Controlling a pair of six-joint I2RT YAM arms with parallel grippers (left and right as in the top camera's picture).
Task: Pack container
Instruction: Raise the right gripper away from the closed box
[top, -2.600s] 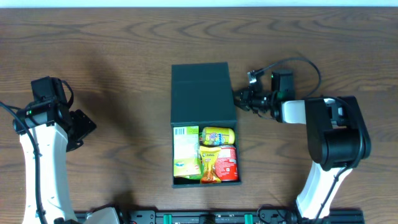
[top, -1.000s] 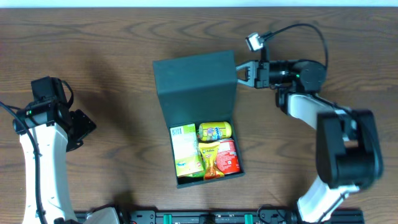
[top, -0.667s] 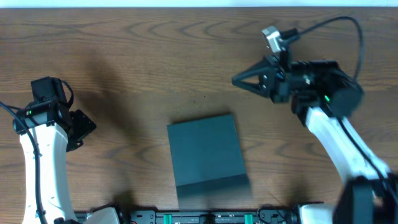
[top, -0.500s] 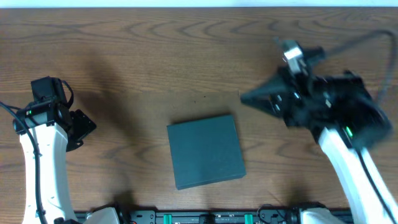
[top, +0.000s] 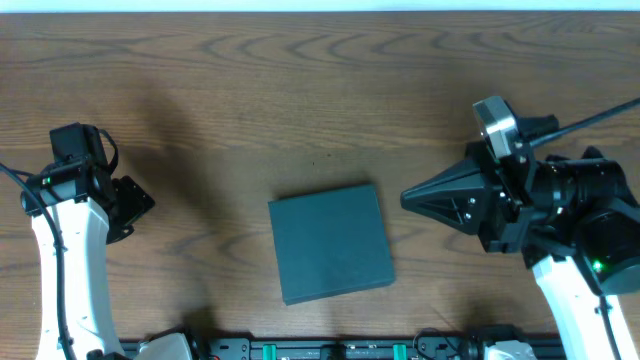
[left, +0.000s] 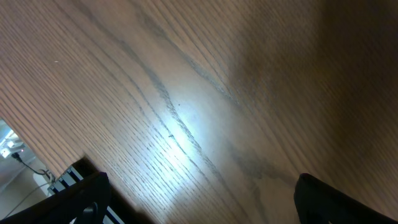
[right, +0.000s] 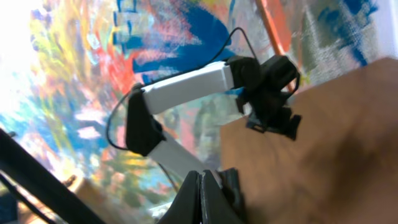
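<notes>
No word, brand, number or sign can be read in any view. The container (top: 331, 243) on the surface shows only a plain, dark teal lid.
</notes>
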